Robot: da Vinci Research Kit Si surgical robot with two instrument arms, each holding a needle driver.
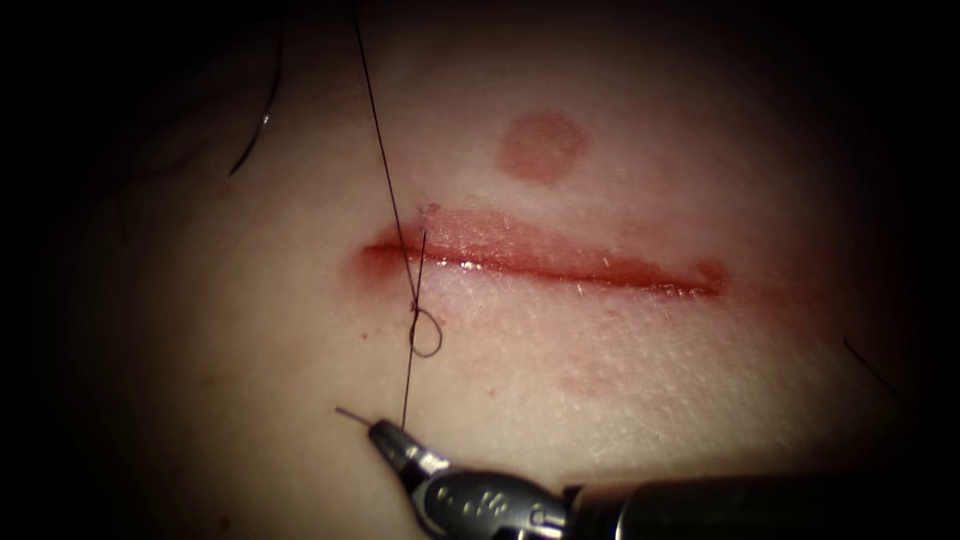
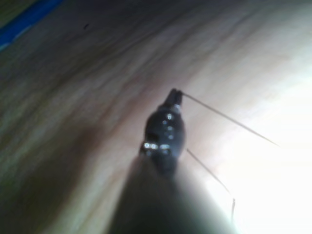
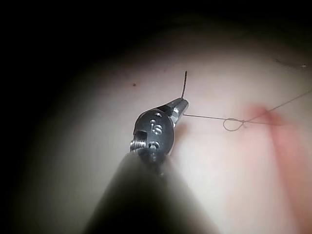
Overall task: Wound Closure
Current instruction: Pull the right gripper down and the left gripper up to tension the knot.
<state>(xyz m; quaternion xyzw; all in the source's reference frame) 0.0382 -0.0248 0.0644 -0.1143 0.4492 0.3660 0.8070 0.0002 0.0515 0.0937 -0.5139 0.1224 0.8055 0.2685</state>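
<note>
1. The right tool [image 1: 385, 435] has its jaws closed on the thread [image 1: 408, 385] near the thread's free end; a short tail [image 1: 350, 414] sticks out past the jaw tips. The right wrist view shows the same grip, the jaws [image 3: 179, 106] pinched on the thread [image 3: 204, 117] with the tail [image 3: 184, 84] standing off the tip.
2. The left tool [image 2: 174, 97], seen in the left wrist view, has its jaws closed on a strand of thread [image 2: 224, 118] that runs away taut from the tip.
3. From the right tool the thread rises to a small open loop [image 1: 427, 333] lying on the tissue [image 1: 620, 380] just on the near side of the cut [image 1: 540, 262], at the cut's left end. In the right wrist view that loop [image 3: 233, 124] lies between the jaws and the red of the cut.
4. Above the loop the strands cross the left end of the cut, and one long strand [image 1: 378, 130] runs on toward the far edge of the tissue.
5. Red fluid [image 1: 600, 270] glistens along the cut.
6. A round reddish mark [image 1: 541, 146] lies on the tissue beyond the cut.
7. The thin dark curved line [image 1: 258, 125] near the far left edge of the tissue is the needle.
</note>
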